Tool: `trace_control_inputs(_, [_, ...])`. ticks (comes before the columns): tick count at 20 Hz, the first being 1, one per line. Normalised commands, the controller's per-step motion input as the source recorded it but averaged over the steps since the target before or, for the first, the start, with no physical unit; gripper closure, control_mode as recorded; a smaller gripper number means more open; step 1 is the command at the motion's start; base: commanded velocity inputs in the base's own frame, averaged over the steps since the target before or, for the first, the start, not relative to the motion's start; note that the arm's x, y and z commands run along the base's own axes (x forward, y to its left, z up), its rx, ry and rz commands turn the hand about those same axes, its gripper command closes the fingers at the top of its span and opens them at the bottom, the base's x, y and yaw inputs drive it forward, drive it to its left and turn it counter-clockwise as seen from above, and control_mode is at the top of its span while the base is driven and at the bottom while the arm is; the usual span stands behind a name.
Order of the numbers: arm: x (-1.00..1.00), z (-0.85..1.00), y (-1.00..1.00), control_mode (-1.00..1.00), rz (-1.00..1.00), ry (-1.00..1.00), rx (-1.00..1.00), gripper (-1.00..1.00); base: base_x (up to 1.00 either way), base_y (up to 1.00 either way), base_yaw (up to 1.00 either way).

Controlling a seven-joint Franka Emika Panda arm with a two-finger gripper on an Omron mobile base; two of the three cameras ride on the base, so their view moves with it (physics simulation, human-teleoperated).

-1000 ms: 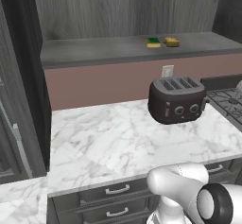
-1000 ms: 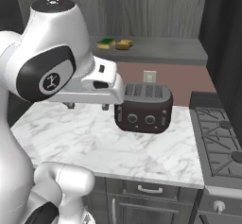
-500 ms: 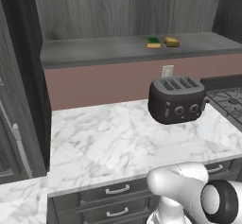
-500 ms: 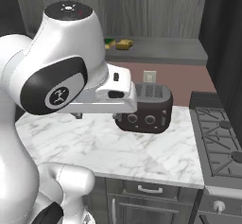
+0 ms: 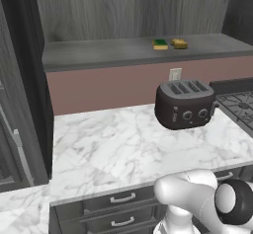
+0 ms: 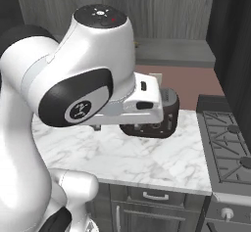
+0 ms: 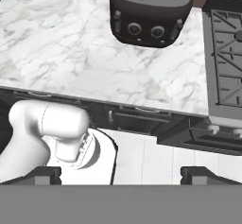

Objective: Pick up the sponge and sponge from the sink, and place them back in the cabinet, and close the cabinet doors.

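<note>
Two sponges lie side by side on the cabinet's grey inner shelf point(image 5: 113, 53): one green-topped sponge point(image 5: 159, 44) and one golden-tan sponge point(image 5: 179, 43). No door covers the shelf; the cabinet doors and the sink are out of view. My gripper point(image 7: 123, 173) is open, its fingertips point(image 7: 45, 173) far apart with nothing between them. It hangs in front of the counter's front edge, well away from the sponges, looking down. In the right base view my arm's big white wrist point(image 6: 93, 79) hides the sponges.
A dark four-slot toaster point(image 5: 185, 104) stands on the white marble counter point(image 5: 108, 144), below the shelf. A stove point(image 6: 228, 143) adjoins the counter on the right. Drawer fronts point(image 5: 118, 211) run under the counter. A tall dark unit point(image 5: 20, 90) borders the left.
My arm has swung across the right base view, its wrist and hand now larger and covering most of the toaster. The sponges have not moved. The gripper stays open.
</note>
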Motion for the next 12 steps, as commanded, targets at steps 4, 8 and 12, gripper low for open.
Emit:
trace_control_inputs(4, [-0.17,-0.01,-0.3,-1.0,0.02,0.0,0.0,-1.0,0.0,0.0,0.0])
trace_control_inputs(8, [-0.27,0.0,-0.3,-1.0,0.02,0.0,0.0,-1.0,0.0,0.0,0.0])
trace_control_inputs(12, [-0.28,0.0,-0.29,-1.0,0.0,0.0,0.0,-1.0,0.0,0.0,0.0])
